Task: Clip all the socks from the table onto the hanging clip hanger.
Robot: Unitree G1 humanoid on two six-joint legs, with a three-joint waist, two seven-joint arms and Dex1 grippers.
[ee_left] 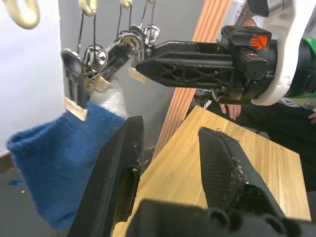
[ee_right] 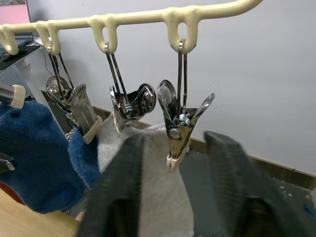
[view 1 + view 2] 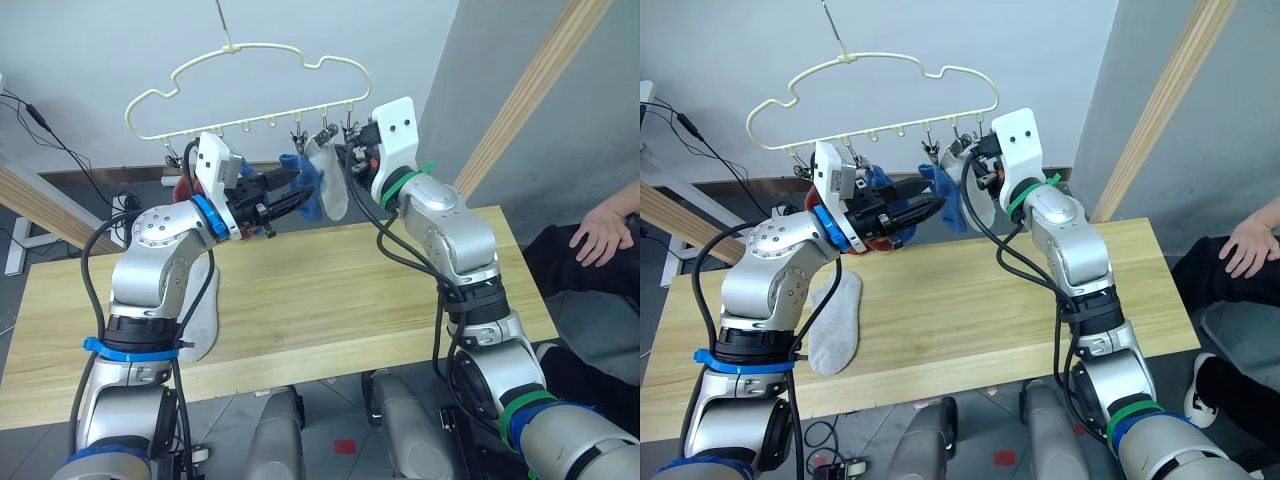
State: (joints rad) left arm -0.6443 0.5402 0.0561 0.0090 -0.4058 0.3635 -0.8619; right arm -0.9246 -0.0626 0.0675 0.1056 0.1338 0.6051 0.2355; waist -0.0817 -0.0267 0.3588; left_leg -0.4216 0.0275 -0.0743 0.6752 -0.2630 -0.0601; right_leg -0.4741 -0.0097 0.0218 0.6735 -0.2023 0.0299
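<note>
The pale yellow clip hanger hangs above the table. A blue sock and a light grey sock hang side by side from its clips. A rust red sock and another blue sock hang behind my left gripper. A light grey sock lies on the table under my left arm. My left gripper is open and empty, with its fingers right beside the hanging blue sock. My right gripper is open, its fingers on either side of a metal clip in front of the grey sock.
Light-wood poles slant at the right and the left. A seated person's hand rests at the far right, beyond the table's end. Cables run along the wall at the left.
</note>
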